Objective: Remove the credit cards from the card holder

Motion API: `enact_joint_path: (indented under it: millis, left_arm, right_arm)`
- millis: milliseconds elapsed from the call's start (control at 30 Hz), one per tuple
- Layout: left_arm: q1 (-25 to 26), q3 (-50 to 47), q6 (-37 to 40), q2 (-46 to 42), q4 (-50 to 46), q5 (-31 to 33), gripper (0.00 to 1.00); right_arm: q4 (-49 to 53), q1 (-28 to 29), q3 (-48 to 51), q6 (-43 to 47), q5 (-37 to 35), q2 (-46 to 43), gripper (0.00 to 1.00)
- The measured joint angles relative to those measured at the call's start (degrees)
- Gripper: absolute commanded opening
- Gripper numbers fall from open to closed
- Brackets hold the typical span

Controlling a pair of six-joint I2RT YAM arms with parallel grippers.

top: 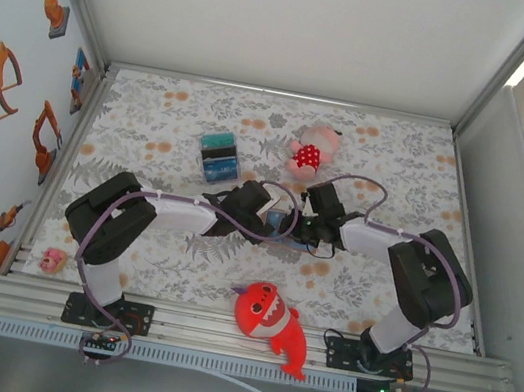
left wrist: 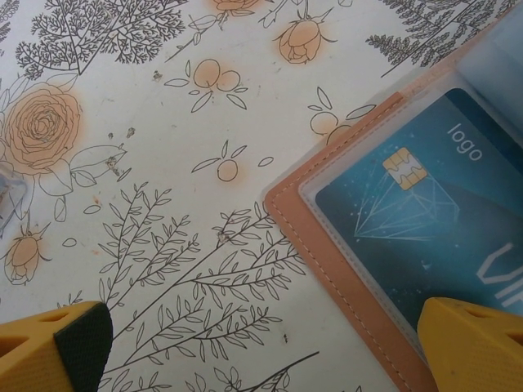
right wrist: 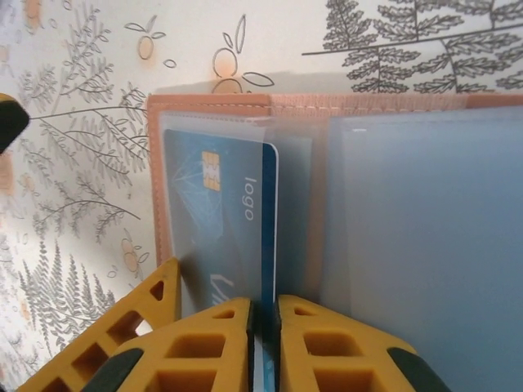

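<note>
Yellow fingers (right wrist: 216,335) of the right gripper (right wrist: 263,314) are pinching an edge of a blue credit card (right wrist: 221,220), probably to slide it from its clear sleeve in the card holder (right wrist: 212,102), which is lying open at the middle of the floral tablecloth (top: 391,158). The left gripper (left wrist: 265,335) is hanging wide open and empty, one finger over the holder's edge, seemingly to pin it down. A red plush shark (top: 265,321) is lying near the front edge, and white walls (top: 273,15) are enclosing everything.
</note>
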State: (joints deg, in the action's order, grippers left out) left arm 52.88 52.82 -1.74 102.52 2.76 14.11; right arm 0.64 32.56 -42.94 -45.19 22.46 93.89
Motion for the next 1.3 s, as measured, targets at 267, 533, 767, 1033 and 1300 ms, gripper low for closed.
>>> enact_joint_path:
  millis: [267, 533, 767, 1033, 1300]
  left_arm:
    - [0.0, 0.0, -0.3, -0.1, -0.3, 0.0, 0.97]
    - [-0.1, 0.0, -0.6, -0.1, -0.6, 0.0, 0.97]
    - [-0.2, 0.0, -0.7, -0.1, -1.2, -0.1, 0.97]
    - [-0.4, 0.0, -0.7, -0.1, -1.3, -0.2, 0.97]
    - [-0.4, 0.0, -0.7, -0.1, -1.4, -0.3, 0.97]
  right_arm:
    - [-6.6, -1.7, 3.5, -2.1, 4.3, -0.8, 0.04]
    - [-9.1, -2.9, 4.9, -2.4, 6.0, -0.9, 0.01]
    - [-8.7, -4.0, 5.3, -1.8, 6.5, -2.0, 0.0]
    - [-7.7, -4.9, 5.3, -1.1, 6.0, -2.9, 0.04]
    - [-8.8, -5.1, 5.6, -1.3, 6.7, -3.0, 0.08]
